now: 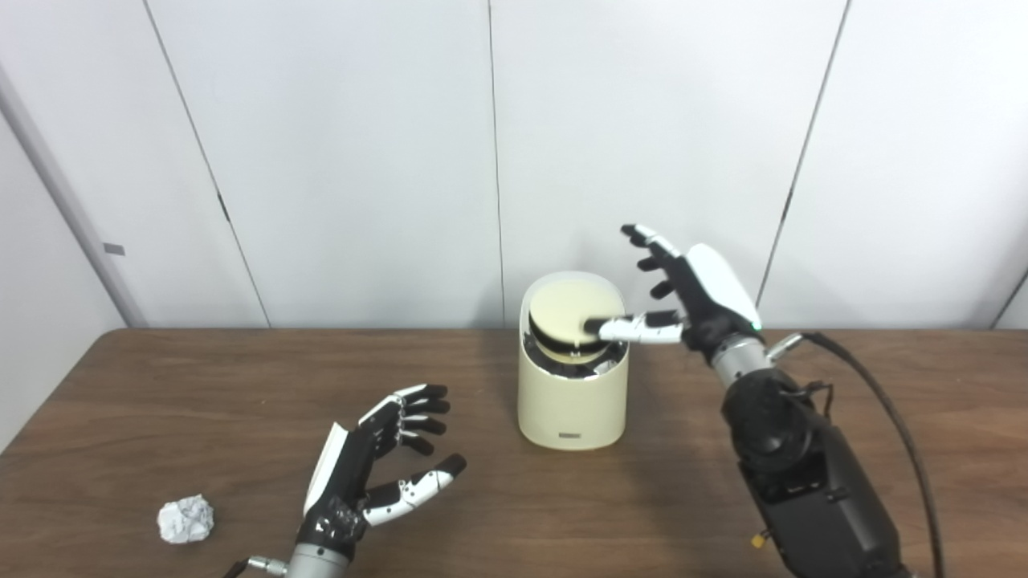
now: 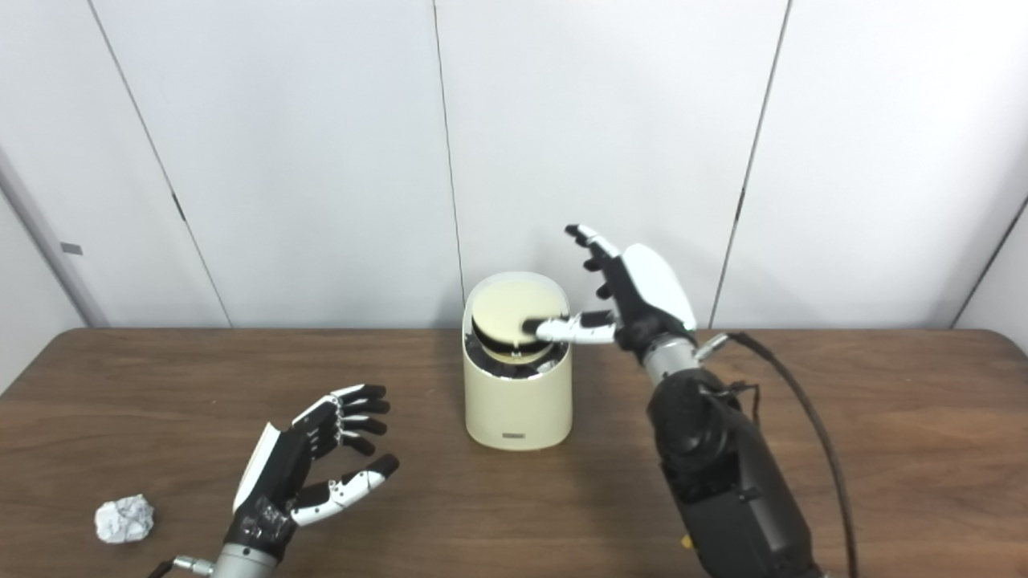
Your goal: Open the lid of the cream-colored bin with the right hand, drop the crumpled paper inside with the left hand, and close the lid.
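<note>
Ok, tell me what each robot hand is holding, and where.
Neither grips anything. The right robot hand only presses its thumb on the cream-coloured round bin lid; the left robot hand is open.

The inside of the cream-colored bin (image 1: 572, 401) is mostly hidden: the tilted lid (image 1: 569, 315) covers the opening, and only a dark sliver shows under its front edge, too dim to tell what lies there. The small label (image 1: 571, 436) low on the bin's front is too small to read. The right hand (image 1: 692, 299) has its thumb (image 1: 622, 327) laid across the lid, seemingly touching it, though contact cannot be confirmed. Both forearms run off the bottom edge. The table (image 1: 161, 401) is cut off by the left, right and bottom edges.
</note>
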